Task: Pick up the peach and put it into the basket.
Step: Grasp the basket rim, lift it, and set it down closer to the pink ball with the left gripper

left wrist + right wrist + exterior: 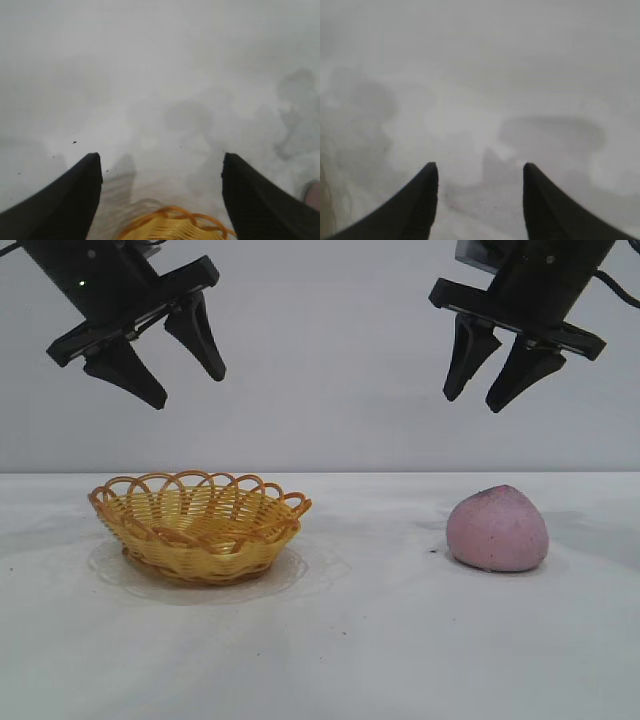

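Dusty-pink and matte, the peach (498, 529) sits on the white table (400, 640) at the right side of the exterior view, resting on its rounded base with a darker greyish patch at its top. Nothing touches it.

The basket (200, 525), yellow woven with an orange looped rim, stands upright on the table at the left side, well apart from the peach. No contents are visible in it from this level angle. A small part of its rim (172, 225) shows in the left wrist view, between the dark fingers.

The left gripper (185, 373) hangs high above the basket, tilted downward, fingers spread moderately apart with nothing between them. It is clear of the basket.

The right gripper (478, 399) hangs high above the peach, slightly to the left of it in the exterior view, also angled downward. Its fingers stand partly apart and hold nothing. The right wrist view shows only bare table surface between its fingertips (425, 200); the peach does not show in that view.

Faint shadows and small dark specks mark the table.
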Tool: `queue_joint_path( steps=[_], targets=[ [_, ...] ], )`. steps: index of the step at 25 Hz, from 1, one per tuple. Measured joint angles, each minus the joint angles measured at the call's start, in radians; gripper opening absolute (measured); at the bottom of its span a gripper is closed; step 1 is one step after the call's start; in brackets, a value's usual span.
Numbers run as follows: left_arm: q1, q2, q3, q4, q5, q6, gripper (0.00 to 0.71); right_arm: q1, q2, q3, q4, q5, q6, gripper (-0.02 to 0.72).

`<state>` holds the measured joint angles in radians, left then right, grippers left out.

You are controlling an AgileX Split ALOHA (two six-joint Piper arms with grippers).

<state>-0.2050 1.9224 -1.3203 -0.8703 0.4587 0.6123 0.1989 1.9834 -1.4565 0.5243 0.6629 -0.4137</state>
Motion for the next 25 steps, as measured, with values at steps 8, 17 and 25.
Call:
queue_joint_path(
  steps=[8,17,25],
  targets=[
    [0.000,0.000,0.000,0.000,0.000,0.000,0.433,0.000,0.000,0.000,0.002,0.000,-0.012,0.342],
    [0.000,0.000,-0.087,0.221,0.204,0.000,0.433,0.000,0.000,0.000,0.002,0.009,-0.012,0.342],
    [-0.001,0.030,-0.230,0.435,0.454,0.000,0.433,0.000,0.000,0.000,0.002,0.020,-0.014,0.342]
  ],
)
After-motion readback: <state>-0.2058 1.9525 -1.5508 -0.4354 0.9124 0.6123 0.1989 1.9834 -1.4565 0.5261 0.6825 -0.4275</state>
